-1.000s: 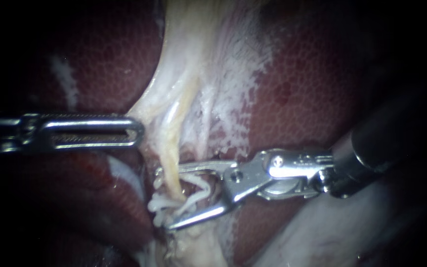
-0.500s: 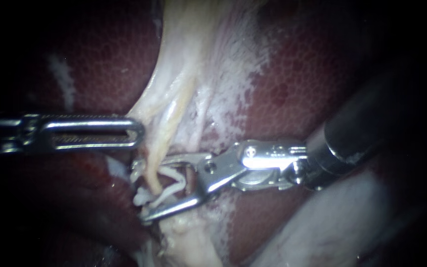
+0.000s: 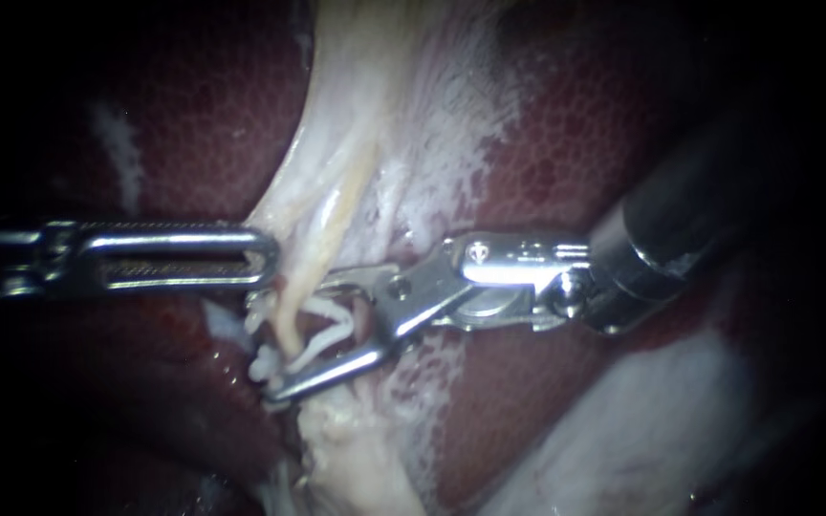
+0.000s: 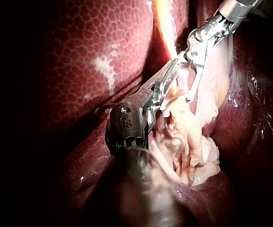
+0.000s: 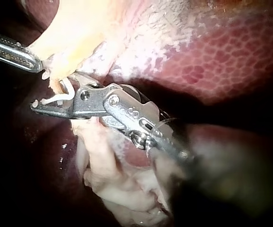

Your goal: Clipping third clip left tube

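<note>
Two instruments are seen over the liver point(image 3: 576, 143): the left instrument point(image 3: 265, 256) is clamped, jaws flat together, on the edge of the pale tissue point(image 3: 375, 115), just beside the yellowish tube point(image 3: 310, 258). That tube is straddled by the right instrument point(image 3: 274, 349), whose jaws are spread wide, one on each side of it. White clips point(image 3: 327, 330) are seen on the tube in the gap between those jaws, though how many can't really be told.
</note>
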`<state>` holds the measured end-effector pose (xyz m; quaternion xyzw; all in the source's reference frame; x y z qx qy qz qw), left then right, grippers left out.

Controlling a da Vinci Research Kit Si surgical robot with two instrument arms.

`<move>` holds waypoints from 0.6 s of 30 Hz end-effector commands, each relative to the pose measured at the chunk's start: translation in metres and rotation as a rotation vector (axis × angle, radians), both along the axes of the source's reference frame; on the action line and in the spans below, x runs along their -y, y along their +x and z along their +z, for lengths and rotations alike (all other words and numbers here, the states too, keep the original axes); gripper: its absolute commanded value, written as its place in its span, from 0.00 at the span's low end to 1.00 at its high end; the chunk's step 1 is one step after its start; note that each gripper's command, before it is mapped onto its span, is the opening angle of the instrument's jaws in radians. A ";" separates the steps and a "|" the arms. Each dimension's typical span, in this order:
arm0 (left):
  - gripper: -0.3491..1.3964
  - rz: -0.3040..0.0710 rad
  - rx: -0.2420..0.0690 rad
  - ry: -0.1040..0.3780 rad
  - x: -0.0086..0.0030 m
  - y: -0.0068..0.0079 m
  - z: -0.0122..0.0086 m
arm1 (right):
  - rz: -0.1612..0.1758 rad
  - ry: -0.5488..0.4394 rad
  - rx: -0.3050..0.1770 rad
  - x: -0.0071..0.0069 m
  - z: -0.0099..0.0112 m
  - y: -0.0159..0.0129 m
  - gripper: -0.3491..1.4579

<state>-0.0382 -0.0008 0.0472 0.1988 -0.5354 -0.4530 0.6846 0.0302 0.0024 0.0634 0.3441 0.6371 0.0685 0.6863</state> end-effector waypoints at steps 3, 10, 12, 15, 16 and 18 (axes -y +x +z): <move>0.00 0.000 0.000 0.000 0.0000 0.0000 0.0000 | 0.002 0.001 0.001 0.0001 0.0000 0.0004 0.50; 0.00 0.000 0.000 0.000 0.0000 0.0000 -0.0001 | 0.006 0.003 0.000 -0.0001 -0.0001 0.0010 0.51; 0.00 0.000 0.000 0.000 0.0000 0.0000 -0.0001 | 0.007 0.003 0.000 -0.0002 -0.0001 0.0011 0.51; 0.00 -0.001 0.000 0.000 0.0000 0.0000 -0.0002 | 0.011 0.004 -0.004 -0.0002 -0.0001 0.0014 0.52; 0.00 0.000 0.000 0.001 0.0000 0.0000 -0.0002 | 0.011 0.004 -0.004 -0.0001 -0.0001 0.0014 0.52; 0.00 -0.001 0.000 0.001 0.0000 0.0000 -0.0002 | 0.014 0.005 -0.006 -0.0001 -0.0002 0.0015 0.52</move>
